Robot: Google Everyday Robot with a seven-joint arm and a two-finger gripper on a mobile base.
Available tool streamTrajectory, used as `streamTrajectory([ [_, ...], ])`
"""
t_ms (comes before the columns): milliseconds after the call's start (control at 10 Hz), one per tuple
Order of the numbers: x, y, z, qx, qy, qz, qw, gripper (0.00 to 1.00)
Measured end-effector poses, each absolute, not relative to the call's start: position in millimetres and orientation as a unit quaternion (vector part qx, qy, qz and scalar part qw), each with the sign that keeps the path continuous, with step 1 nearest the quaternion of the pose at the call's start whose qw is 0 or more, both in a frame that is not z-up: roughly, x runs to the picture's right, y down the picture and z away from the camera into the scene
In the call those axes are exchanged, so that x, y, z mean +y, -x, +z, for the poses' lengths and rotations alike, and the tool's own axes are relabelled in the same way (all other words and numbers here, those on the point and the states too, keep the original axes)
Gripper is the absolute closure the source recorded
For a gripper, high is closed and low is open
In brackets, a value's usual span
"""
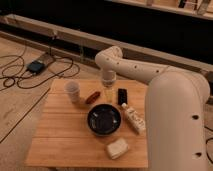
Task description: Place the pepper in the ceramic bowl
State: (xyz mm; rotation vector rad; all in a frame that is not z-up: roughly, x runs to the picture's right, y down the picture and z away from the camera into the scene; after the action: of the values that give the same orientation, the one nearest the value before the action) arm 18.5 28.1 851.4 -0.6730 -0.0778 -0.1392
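Observation:
The pepper (91,97) is a small reddish-brown item lying on the wooden table (60,135), just right of a white cup. The ceramic bowl (104,120) is wide, glossy and dark, and stands in front of the pepper near the table's middle. It looks empty. My gripper (107,89) hangs from the white arm over the table's far part, just right of the pepper and behind the bowl. It holds nothing that I can see.
A small white cup (73,90) stands at the far left of the table. A black rectangular device (122,95) and a white bottle (133,117) lie right of the bowl. A pale block (116,148) lies near the front edge. Cables (30,67) run over the floor.

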Motion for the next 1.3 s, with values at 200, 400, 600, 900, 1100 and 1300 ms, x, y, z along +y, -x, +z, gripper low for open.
streamTrajectory([
  [200, 28.0, -18.5, 851.4, -0.038, 0.33, -0.068, 0.941, 0.2],
  [400, 28.0, -18.4, 851.4, -0.038, 0.33, -0.068, 0.941, 0.2],
  [600, 28.1, -18.5, 851.4, -0.038, 0.33, -0.068, 0.941, 0.2],
  [900, 28.1, -18.4, 851.4, -0.038, 0.33, -0.068, 0.941, 0.2],
  [1100, 28.1, -18.5, 851.5, -0.038, 0.33, -0.068, 0.941, 0.2],
  [1300, 28.1, -18.5, 851.5, -0.038, 0.33, -0.068, 0.941, 0.2],
])
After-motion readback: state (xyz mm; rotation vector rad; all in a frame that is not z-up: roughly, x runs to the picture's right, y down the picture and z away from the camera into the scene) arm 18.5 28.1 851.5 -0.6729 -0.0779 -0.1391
